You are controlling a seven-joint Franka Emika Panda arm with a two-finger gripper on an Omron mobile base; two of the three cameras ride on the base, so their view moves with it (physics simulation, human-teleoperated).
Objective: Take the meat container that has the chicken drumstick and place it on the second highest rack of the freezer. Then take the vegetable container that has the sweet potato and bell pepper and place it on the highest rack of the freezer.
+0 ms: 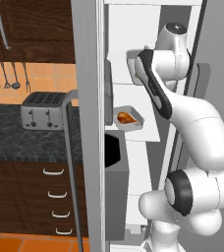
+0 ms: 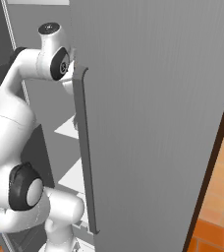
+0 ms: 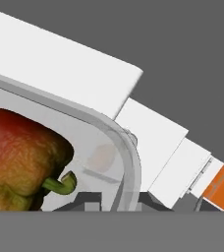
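Drumstick tray (image 1: 129, 118) on freezer shelf (image 1: 151, 132)

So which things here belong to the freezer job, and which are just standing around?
Job:
- glossy orange-brown chicken drumstick in its grey tray on a white freezer shelf
- red and orange-yellow bell pepper in the whitish container the hand grips

Standing around:
- silver four-slot toaster
- hanging metal utensils

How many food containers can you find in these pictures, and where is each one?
2. One container, holding the drumstick, sits on a freezer shelf. The other container, holding the pepper, is in the gripper, higher up. Others may be hidden behind the arm.
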